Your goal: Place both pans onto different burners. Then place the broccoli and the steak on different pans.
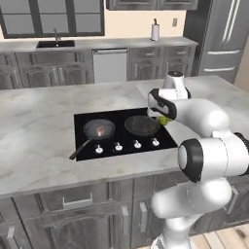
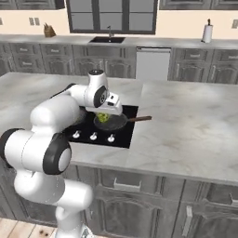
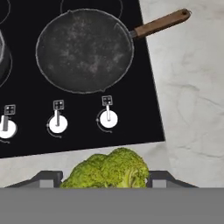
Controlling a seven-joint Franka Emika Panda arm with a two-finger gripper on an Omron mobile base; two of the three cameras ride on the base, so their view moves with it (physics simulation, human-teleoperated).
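The broccoli (image 3: 107,168) sits between the fingers of the gripper (image 3: 105,177), held in the air over the near edge of the cooktop (image 3: 144,109), just short of the empty pan (image 3: 84,50) with the brown handle. It looks light and springy: the crown is bumpy and will give a little under pressure, and a hard squeeze could crumble the florets. The firmer stem would be the surer place to hold, but it cannot be seen here; the jaws appear to bear on the sides of the crown, standing fairly wide, pinching it from both flanks. A light piece like this should drop cleanly once let go, though it may roll on the pan's flat bottom.

In the left base view the steak (image 1: 100,130) lies in the left pan (image 1: 98,128), the one with the black handle, so that half looks done. Both pans sit on separate burners, the empty one (image 1: 142,125) to the right. The white knobs (image 3: 108,118) line the near edge.
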